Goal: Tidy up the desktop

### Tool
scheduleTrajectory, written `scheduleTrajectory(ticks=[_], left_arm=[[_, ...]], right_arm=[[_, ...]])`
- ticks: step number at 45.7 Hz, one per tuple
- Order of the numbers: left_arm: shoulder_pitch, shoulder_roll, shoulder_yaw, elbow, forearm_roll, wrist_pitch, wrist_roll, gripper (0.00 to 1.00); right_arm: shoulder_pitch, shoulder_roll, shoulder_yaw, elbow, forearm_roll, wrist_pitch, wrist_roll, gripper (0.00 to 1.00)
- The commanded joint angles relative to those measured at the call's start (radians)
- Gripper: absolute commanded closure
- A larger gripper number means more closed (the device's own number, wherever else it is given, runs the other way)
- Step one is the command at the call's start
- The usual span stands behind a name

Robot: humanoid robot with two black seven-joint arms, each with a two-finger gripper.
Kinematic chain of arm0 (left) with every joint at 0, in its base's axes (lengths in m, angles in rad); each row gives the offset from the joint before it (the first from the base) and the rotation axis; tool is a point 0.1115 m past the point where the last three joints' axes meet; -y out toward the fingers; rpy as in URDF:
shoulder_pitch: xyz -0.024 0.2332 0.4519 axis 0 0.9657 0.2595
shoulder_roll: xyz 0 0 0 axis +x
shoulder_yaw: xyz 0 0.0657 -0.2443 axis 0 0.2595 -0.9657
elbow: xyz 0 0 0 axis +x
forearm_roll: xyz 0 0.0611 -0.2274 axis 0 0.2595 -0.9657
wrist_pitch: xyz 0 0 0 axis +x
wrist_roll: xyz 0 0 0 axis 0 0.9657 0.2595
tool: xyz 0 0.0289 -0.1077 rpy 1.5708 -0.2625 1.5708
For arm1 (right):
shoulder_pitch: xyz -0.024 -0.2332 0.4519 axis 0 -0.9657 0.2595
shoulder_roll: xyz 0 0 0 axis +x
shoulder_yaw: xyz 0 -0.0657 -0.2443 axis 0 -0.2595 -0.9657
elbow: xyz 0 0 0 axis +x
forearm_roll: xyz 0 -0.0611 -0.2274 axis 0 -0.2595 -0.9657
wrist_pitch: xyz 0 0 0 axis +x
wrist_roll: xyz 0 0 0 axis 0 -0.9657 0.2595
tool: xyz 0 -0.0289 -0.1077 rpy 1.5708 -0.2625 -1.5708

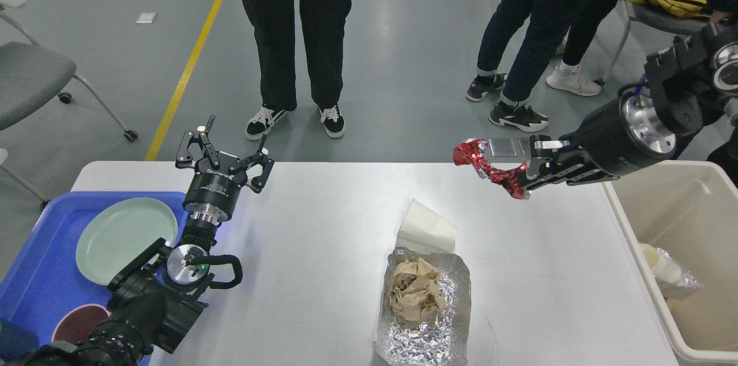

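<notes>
Clearly the tidying is only partly done. The large white rectangular desktop (323, 227) with rounded corners, which fills the near half of the view, carries a white paper cup (425, 226) lying on its side near the middle, and just nearer than it, touching or almost touching, a crumpled silver foil tray (424, 320) with a wad of brown paper (414, 291) in it. These look like what is left to clear.

At the near left, a blue plastic tray (34, 274) holds a pale green round plate (125, 239) and part of a dark red round dish (78, 325), so the crockery seems sorted. At the right edge, a beige plastic bin (651, 222) already contains a pale cup and some clear wrapping.

The right gripper (522, 181) is clamped on a twisted red shiny wrapper (487, 164), held in the air over the far right part of the desktop, left of the bin; that piece is not yet dropped in. The left gripper (225, 153) stands with its fingers spread wide and empty, above the desktop's far left, just beside the blue tray.

The desktop is smooth, matte and otherwise bare. Beyond its far edge lies a grey glossy floor with a yellow line (190, 60), several standing people seen from the waist down, a grey wheeled chair (34, 78) at far left, and another chair with a yellow bag (669, 0) at far right.
</notes>
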Motion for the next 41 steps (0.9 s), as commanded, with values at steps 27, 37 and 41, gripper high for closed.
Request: scheduleTrajectory(ticks=[27,37,41], left_arm=[[0.001,0.0,0.0,0.0,0.0,-0.001,0.0,0.04],[0.001,0.0,0.0,0.0,0.0,0.0,0.0,0.04],[0.001,0.0,0.0,0.0,0.0,-0.001,0.0,0.04]], right_arm=[[-1.006,-0.003,0.003,-1.053,-0.043,-0.435,0.006,1.0],[-1.086,0.003,0.059,-1.114,-0.044,-0.438,0.006,1.0],[-1.101,0.011,0.062,-1.119,-0.044,-0.446,0.004,1.0]])
